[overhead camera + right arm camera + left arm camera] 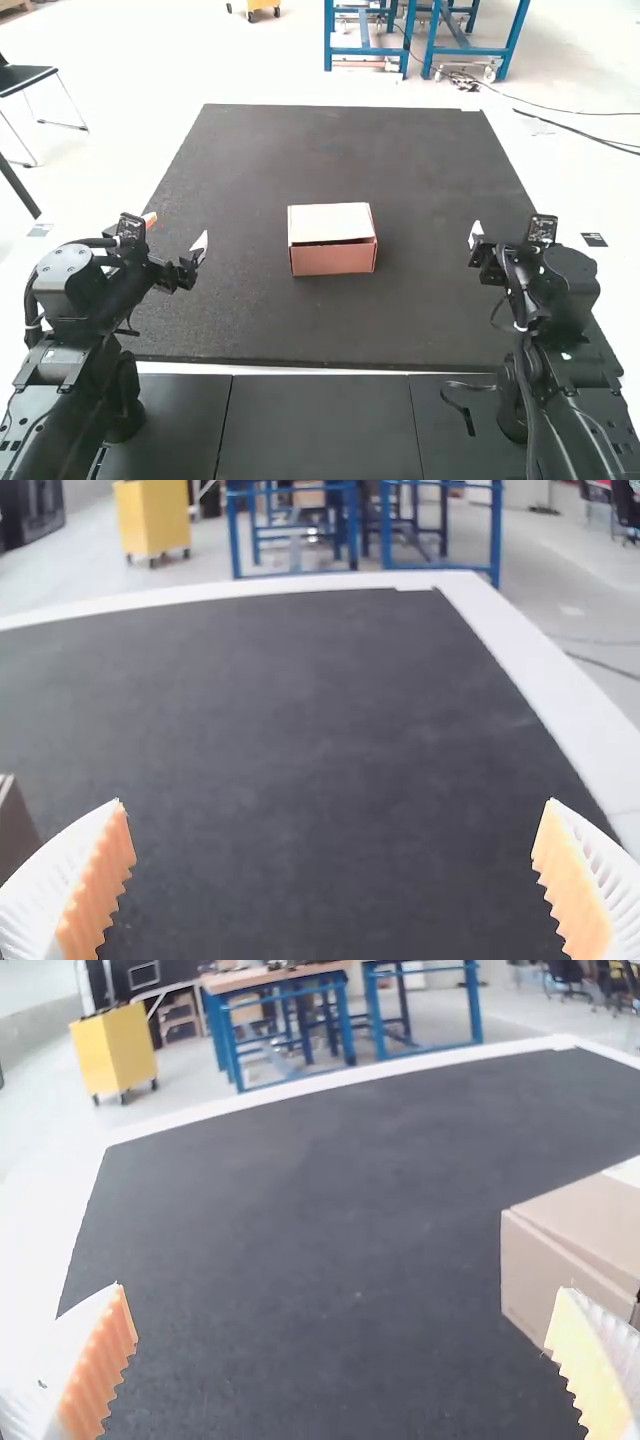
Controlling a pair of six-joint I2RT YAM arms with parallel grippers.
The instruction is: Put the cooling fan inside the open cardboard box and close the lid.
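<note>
A brown cardboard box (pixel 332 238) stands in the middle of the black mat (pixel 340 160), its lid slightly ajar. In the left wrist view the box (pixel 585 1245) is just beyond one finger. My left gripper (pixel 175 232) hovers over the mat's left edge, open and holding nothing, with its ribbed white and orange fingers (pixel 95 1365) spread wide. My right gripper (pixel 500 245) sits over the mat's right edge, also open with nothing in it (pixel 335 890). Both grippers point towards the far side of the table.
The mat covers most of the table and has a pale border (pixel 560 710) around it. Dark panels (pixel 320 425) run along the near edge between the two arm bases. Bare mat lies on all sides of the box.
</note>
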